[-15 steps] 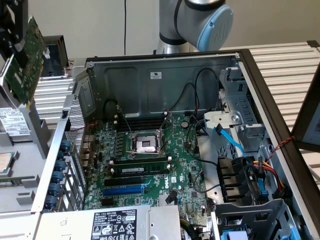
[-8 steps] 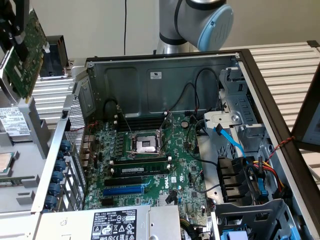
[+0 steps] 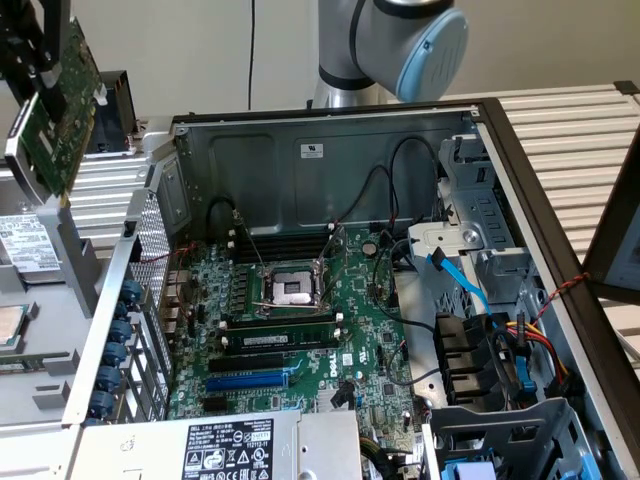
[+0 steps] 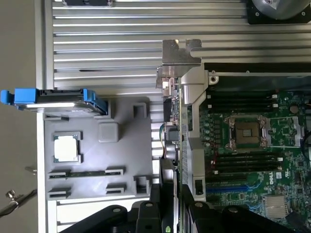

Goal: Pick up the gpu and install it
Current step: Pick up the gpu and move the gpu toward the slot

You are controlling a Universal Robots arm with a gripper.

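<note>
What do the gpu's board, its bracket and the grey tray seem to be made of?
The gpu: green board, likely fibreglass laminate, matte, dotted with solder points. Its bracket: bare sheet metal, probably steel, pale with dull sheen. The grey tray: matte with moulded recesses, likely plastic.

The tool (image 3: pixel 35 55) is cut off at the exterior view's top left corner. The gpu (image 4: pixel 179 126) shows edge-on in the wrist view, its shroud face hidden.
</note>
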